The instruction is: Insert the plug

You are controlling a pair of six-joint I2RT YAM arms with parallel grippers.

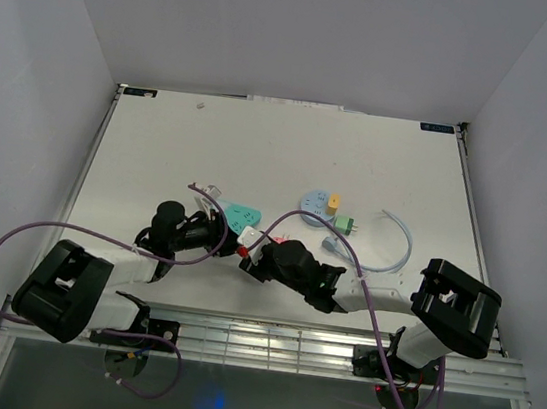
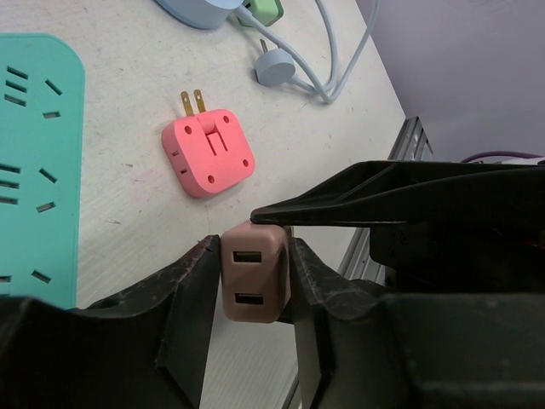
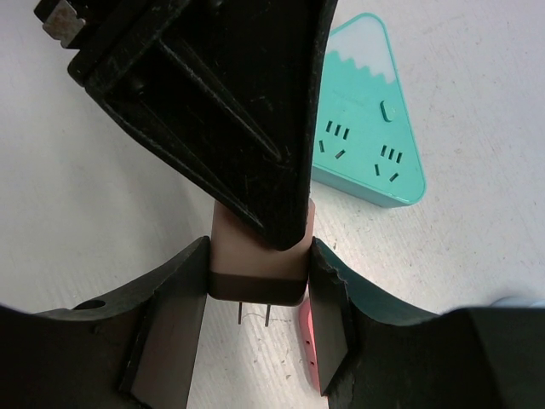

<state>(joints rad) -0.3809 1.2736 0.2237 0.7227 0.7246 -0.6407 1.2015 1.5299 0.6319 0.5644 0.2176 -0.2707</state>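
The brown plug is clamped between the two fingers of the right claw, whose jaws stand partly open around its body. The left claw pinches the same plug from the other end, only narrowly open. Only the right wrist view shows the plug's two prongs. The left wrist view shows its two slots and a pink adapter lying beyond. Both arms reach inward, claws meeting over the table beside the teal power strip.
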